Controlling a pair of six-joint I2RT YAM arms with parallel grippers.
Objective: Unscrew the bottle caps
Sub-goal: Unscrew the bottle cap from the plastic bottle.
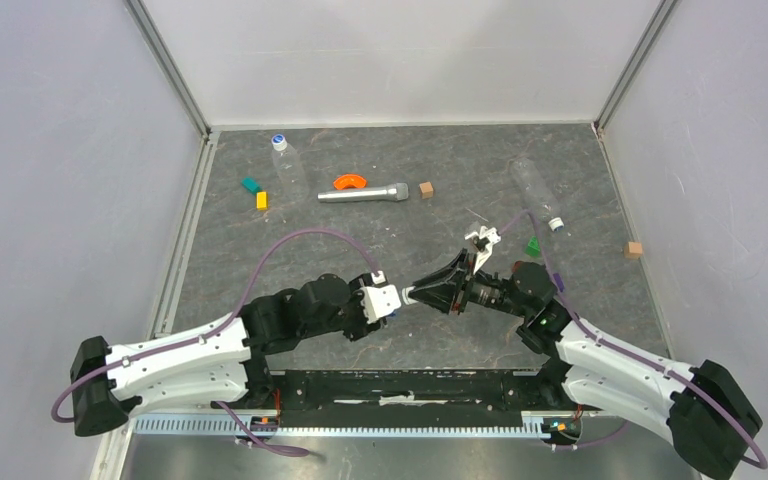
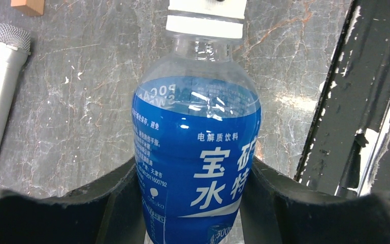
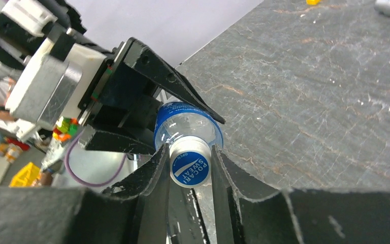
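The short clear plastic bottle with the blue label [image 2: 198,152] lies roughly level between the two arms and appears to be lifted off the grey marbled worktop [image 1: 460,170]. The left arm's fingers [image 2: 117,193] are clamped on its body, one on each side of the label. The right arm's fingers [image 3: 150,178] are pressed together on its small round screw cap with the white rim and blue top [image 3: 190,165], touching it on both sides. That cap looks fully seated on the neck, so I judge the first cap is gripped but not yet loosened.

The other two bottles are on the worktop, well apart. The tall clear unlabelled bottle at the far left [image 1: 288,170] has its blue-topped cap [image 1: 278,141] on. The clear unlabelled bottle at the far right [image 1: 532,185] has its white cap [image 1: 556,224] on. As I read it, no cap is off yet, and all three are left to do.
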